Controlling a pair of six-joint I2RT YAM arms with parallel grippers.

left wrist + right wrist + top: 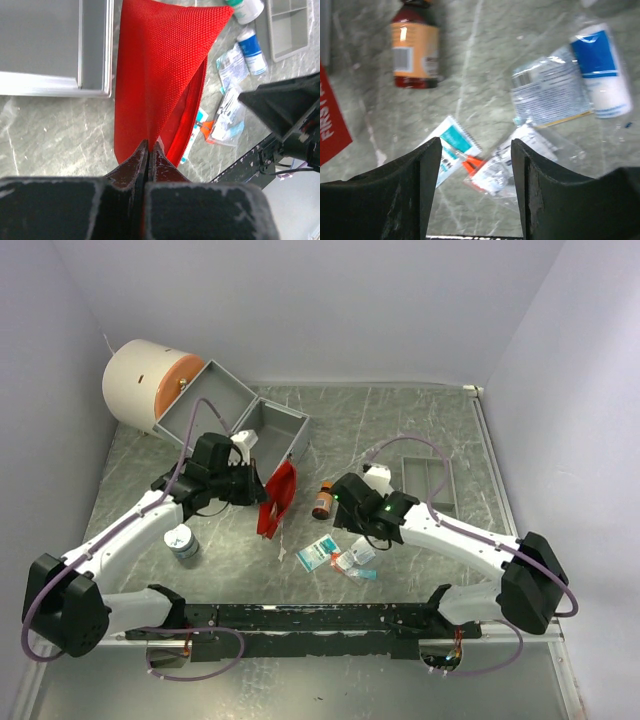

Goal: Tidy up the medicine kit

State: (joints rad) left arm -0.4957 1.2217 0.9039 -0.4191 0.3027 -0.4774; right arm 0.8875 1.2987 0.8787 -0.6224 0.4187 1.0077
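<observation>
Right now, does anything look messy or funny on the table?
Yes. The red pouch is held up on edge by the shut left gripper instead of lying flat, its mouth gaping. An orange-labelled bottle lies tipped on its side, and sachets are scattered loose on the table, outside the grey case.

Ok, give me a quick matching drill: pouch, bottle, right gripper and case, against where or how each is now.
1 pouch
2 bottle
3 right gripper
4 case

A lid open, beside the drum
B pinched in the shut left gripper
C open above the sachets
D brown, orange label

Pairs: 1-B, 2-D, 3-C, 4-A
</observation>
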